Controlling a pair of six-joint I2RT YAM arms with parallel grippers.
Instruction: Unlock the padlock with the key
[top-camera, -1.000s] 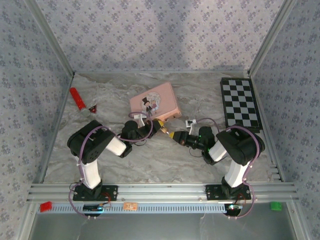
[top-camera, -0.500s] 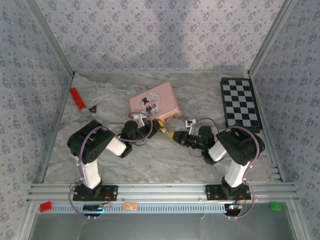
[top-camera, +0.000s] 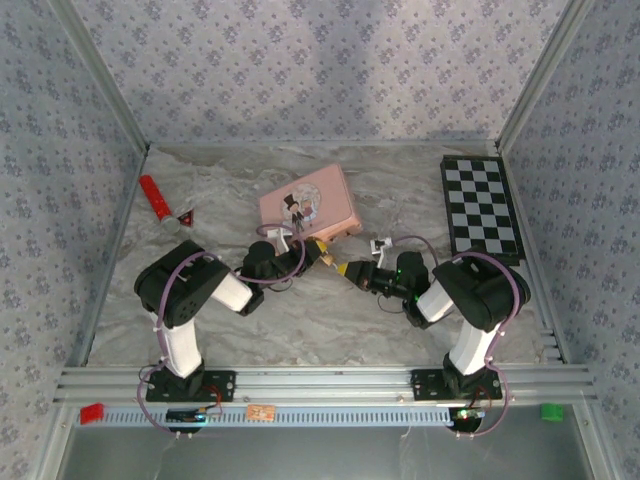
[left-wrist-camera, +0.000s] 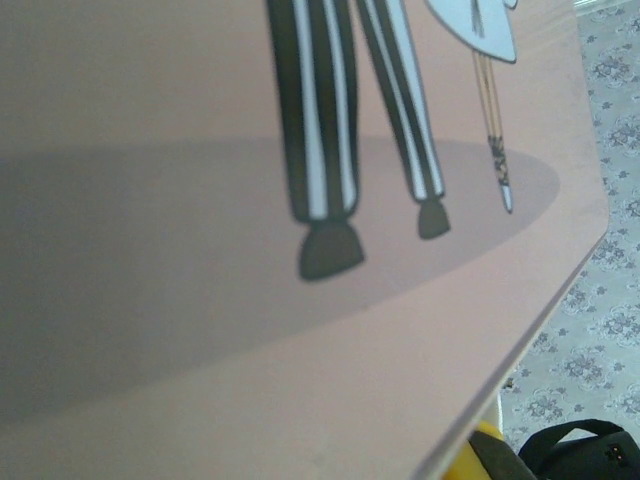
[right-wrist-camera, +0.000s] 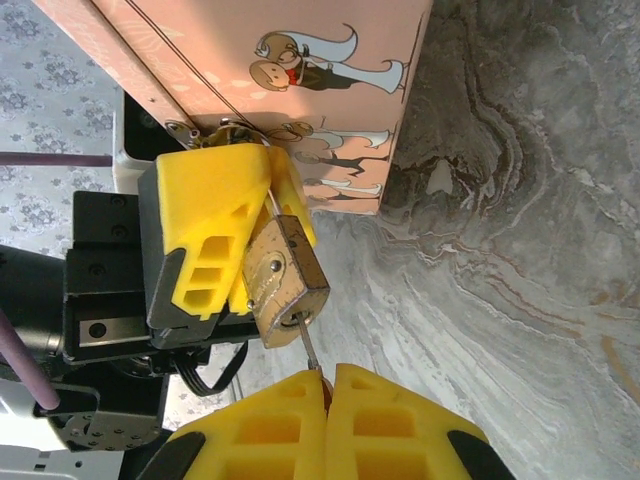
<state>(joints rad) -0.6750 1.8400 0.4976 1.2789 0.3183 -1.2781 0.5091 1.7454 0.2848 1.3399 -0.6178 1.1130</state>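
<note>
In the right wrist view the small brass padlock (right-wrist-camera: 285, 280) is pinched between the yellow fingers of my left gripper (right-wrist-camera: 262, 225), just below the corner of the pink picture tin (right-wrist-camera: 300, 60). The thin key (right-wrist-camera: 311, 350) has its shaft in the keyhole on the padlock's underside. Its head is clamped in my right gripper (right-wrist-camera: 328, 385), which is shut. From above, the left gripper (top-camera: 318, 252) and right gripper (top-camera: 346, 268) meet tip to tip in front of the tin (top-camera: 307, 207). The left wrist view looks closely across the tin's lid (left-wrist-camera: 250, 250), with one yellow finger (left-wrist-camera: 480, 455) at the bottom.
A black-and-white checkerboard (top-camera: 480, 205) lies at the back right. A red-handled tool (top-camera: 160, 198) rests at the back left. Patterned walls close in the marble table on three sides. A metal rail (top-camera: 320, 385) runs along the near edge.
</note>
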